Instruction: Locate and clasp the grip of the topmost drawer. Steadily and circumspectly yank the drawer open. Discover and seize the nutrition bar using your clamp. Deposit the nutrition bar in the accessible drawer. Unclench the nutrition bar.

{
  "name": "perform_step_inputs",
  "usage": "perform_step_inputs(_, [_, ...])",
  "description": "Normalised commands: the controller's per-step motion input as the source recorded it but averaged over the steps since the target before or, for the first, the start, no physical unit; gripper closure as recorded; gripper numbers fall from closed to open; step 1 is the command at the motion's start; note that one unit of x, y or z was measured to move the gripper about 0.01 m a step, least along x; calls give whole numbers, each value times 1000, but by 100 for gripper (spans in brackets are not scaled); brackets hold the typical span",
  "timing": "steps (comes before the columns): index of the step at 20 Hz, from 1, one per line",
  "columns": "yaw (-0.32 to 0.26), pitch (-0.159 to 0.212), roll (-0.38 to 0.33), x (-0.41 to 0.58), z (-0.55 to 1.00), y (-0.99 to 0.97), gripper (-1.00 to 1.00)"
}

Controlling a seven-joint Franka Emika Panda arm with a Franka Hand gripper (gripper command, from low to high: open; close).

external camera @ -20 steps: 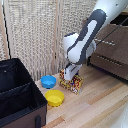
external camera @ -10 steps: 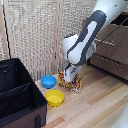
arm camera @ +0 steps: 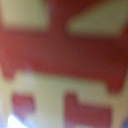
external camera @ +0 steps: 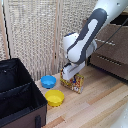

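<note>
Beside the blue bowl, bar tilted on floor, clamp down on it, fingers' state cannot be told, wrist view filled by blurred bar print.

a light wooden plank floor spreads across the near part of the scene. behind it stands a pale woven wicker screen in tall panels, evenly lit. at the exterior view's left a black fabric bin sits near. at the far right is a brown wood-grain cabinet.
</note>
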Motion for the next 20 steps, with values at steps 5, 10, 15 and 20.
perform_step_inputs(5, [-311, 0, -69, 107, 929, 18, 100])
perform_step_inputs(10, [-292, 0, -58, 102, 982, 71, 100])
perform_step_inputs(15, [-228, 0, -61, 251, 999, 239, 100])
perform_step_inputs(20, [-199, 0, -54, 314, 1000, 310, 100])
